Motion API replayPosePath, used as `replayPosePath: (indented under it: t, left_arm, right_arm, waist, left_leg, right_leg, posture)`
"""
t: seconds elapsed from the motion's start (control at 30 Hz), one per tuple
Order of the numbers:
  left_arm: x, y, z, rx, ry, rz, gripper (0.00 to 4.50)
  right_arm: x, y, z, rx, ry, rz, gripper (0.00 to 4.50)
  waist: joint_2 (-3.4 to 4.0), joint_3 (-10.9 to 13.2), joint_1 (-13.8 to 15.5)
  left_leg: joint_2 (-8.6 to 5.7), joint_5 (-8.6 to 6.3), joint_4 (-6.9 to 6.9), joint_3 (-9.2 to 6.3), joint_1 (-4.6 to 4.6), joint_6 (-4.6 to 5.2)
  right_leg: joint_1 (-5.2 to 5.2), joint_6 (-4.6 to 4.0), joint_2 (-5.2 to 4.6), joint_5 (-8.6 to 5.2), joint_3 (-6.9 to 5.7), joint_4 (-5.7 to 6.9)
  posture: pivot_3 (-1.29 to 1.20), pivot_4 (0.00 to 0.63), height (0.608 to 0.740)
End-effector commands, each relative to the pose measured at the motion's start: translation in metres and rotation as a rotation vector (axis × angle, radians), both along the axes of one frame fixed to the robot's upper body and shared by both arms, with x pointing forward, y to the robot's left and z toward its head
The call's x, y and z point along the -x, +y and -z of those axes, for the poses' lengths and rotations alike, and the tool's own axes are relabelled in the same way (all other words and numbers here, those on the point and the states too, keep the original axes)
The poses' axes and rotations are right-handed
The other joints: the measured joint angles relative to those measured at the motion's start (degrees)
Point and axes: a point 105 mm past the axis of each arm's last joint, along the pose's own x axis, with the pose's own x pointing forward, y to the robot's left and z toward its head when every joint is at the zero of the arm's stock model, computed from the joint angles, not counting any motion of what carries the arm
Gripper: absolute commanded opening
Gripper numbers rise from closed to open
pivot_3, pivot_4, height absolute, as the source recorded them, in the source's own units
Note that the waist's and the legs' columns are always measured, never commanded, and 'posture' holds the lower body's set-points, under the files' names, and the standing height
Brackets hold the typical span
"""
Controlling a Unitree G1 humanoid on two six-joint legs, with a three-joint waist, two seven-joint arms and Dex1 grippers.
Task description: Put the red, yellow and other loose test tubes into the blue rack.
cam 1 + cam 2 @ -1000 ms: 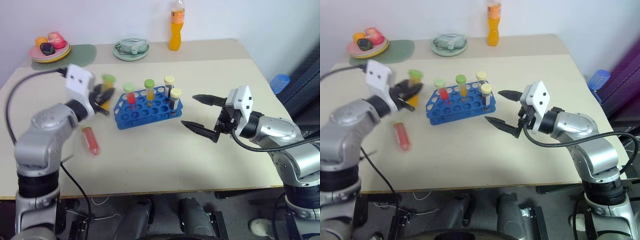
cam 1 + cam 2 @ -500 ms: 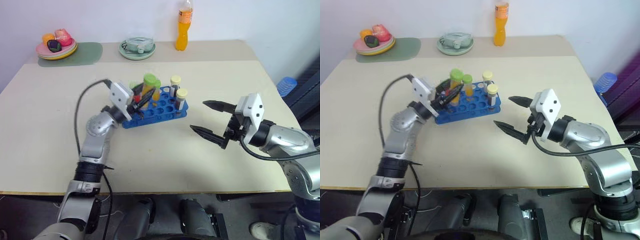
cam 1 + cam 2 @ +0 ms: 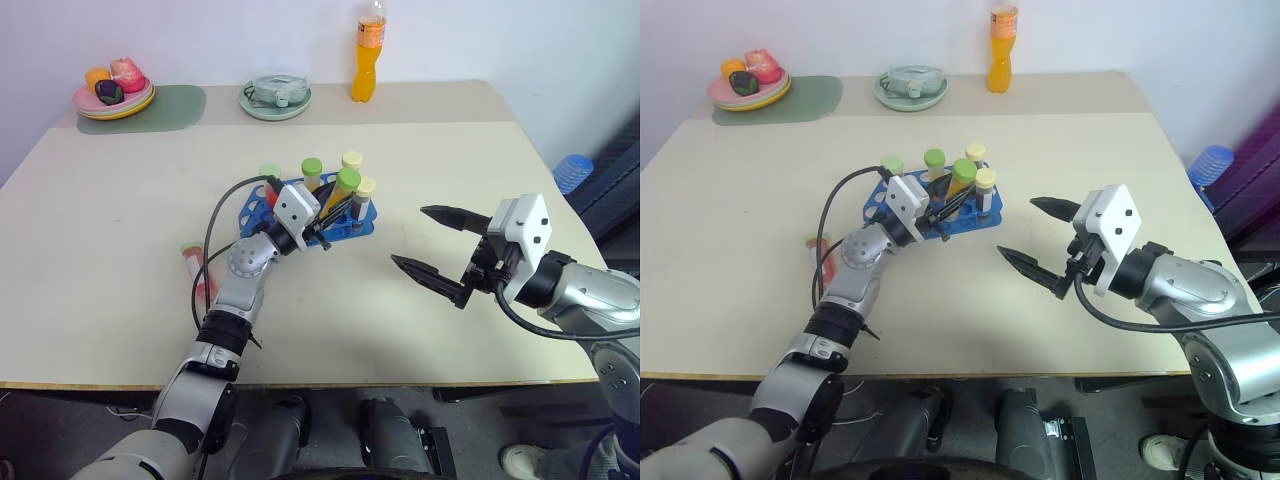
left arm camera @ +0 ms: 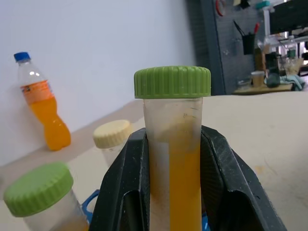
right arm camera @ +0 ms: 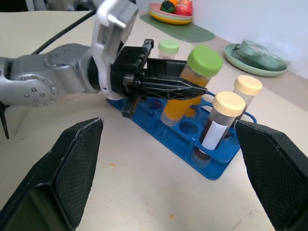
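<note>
Nearest me, my right hand (image 3: 432, 250) hung over the bare counter (image 3: 120, 260) with its two fingers spread wide and nothing between them. Further out, my left hand (image 5: 185, 87) was pinching the yellow tube (image 4: 175, 159) just below its green cap, tilted, its lower end over the holes of the blue rack (image 5: 219, 168). I judged it light, stiff and smooth-walled, so apt to slip; a grip high on the body, under the cap, left the bottom free to enter a hole. The red tube (image 3: 195, 270) lay loose on the counter, left of that arm. Other capped tubes stood upright in the rack beyond.
</note>
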Motion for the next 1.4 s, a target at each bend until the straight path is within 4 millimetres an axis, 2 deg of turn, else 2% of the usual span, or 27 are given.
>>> replayPosePath:
  t: [0.03,0.37,0.57,0.67,0.8,0.83,1.13,1.4]
  left_arm:
    - [-0.004,0.006,0.004,-0.013,0.002,-0.028,0.77]
    - [-0.011,0.02,0.017,-0.022,0.042,-0.072,0.77]
    - [-0.006,0.013,0.022,0.003,0.081,-0.015,0.77]
    - [-0.002,0.011,0.021,0.061,0.13,0.041,2.27]
    - [-0.004,0.016,0.021,0.107,0.157,0.024,4.26]
    - [-0.005,0.017,0.02,0.115,0.154,0.02,4.43]
    - [-0.004,0.021,0.01,0.127,0.12,0.015,4.43]
    - [-0.002,0.015,0.002,0.112,0.093,0.015,4.43]
  right_arm:
    - [0.006,0.0,-0.012,0.003,-0.051,-0.001,4.5]
    - [0.003,-0.001,-0.011,-0.003,-0.053,0.009,4.5]
    - [0.002,-0.001,-0.011,-0.006,-0.057,0.009,4.5]
    - [0.002,-0.001,-0.012,-0.007,-0.061,0.009,4.5]
    - [0.002,0.0,-0.012,-0.007,-0.065,0.009,4.5]
    - [0.002,0.0,-0.012,-0.006,-0.066,0.009,4.5]
    - [-0.002,0.0,-0.012,-0.011,-0.07,0.009,4.5]
    - [-0.005,0.0,-0.011,-0.013,-0.072,0.009,4.5]
  waist:
    - [0.0,0.0,0.02]
    - [0.06,-0.05,-0.15]
    - [0.07,-0.06,-0.15]
    - [0.08,-0.07,-0.11]
    - [0.06,-0.06,-0.03]
    - [0.06,-0.05,0.0]
    - [0.06,-0.06,-0.03]
    - [0.06,-0.06,0.0]
  left_leg:
    - [0.0,0.0,0.0,0.0,0.0,0.0]
    - [0.0,0.0,0.01,0.0,0.03,0.0]
    - [0.0,0.0,0.02,0.0,0.03,0.0]
    - [0.0,0.0,0.02,0.0,0.03,0.01]
    - [0.0,0.0,0.02,-0.01,0.03,0.01]
    - [0.0,0.0,0.02,-0.01,0.02,0.01]
    - [0.0,0.0,0.04,-0.01,0.01,0.01]
    - [0.0,0.0,0.03,0.0,0.01,0.01]
  right_leg:
    - [0.0,0.0,0.0,0.0,0.0,0.0]
    - [0.02,0.03,0.02,0.03,0.0,0.01]
    - [0.02,0.02,0.02,0.04,0.0,0.01]
    - [0.02,0.02,0.02,0.04,0.0,0.01]
    - [0.02,0.02,0.03,0.04,0.0,0.01]
    - [0.02,0.02,0.02,0.04,0.0,0.01]
    - [0.02,0.03,0.02,0.04,0.0,0.0]
    - [0.02,0.03,0.02,0.05,0.0,0.0]
  posture:
    - [0.0,0.15,0.74]
    - [0.0,0.15,0.74]
    - [0.0,0.15,0.74]
    - [0.0,0.15,0.74]
    - [0.0,0.15,0.74]
    - [0.0,0.15,0.74]
    - [0.0,0.15,0.74]
    - [0.0,0.15,0.74]
